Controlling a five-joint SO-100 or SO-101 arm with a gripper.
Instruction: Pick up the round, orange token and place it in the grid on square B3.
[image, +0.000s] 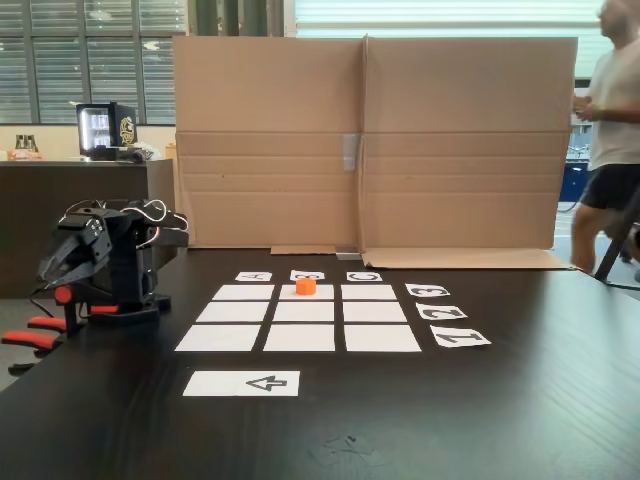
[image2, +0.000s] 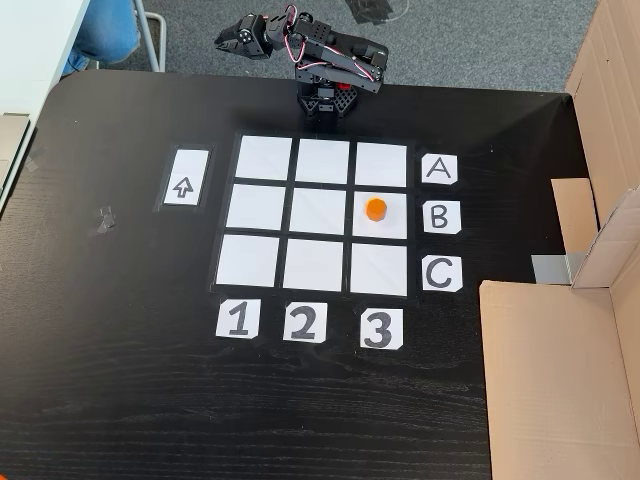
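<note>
Nine white paper rectangles make the grid (image2: 322, 215) on the dark table (image2: 110, 330), with cards A, B, C along one side and 1, 2, 3 along another. The token (image2: 375, 209), a small orange cylinder, stands upright on square B3 (image2: 392, 225), the cell in line with the B card (image2: 441, 217) and the 3 card (image2: 380, 328). In a fixed view the same token (image: 305, 286) sits in the far row of the grid, in the middle cell. The arm is folded at the table edge, well apart from the token, and its hand (image2: 232, 38) (image: 55, 268) holds nothing; the fingers are pressed together. A white slip with an arrow (image2: 186, 179) lies beside the grid. A cardboard screen (image: 370, 140) stands behind the table, and a person (image: 612, 130) is at the right edge of that view.
</note>
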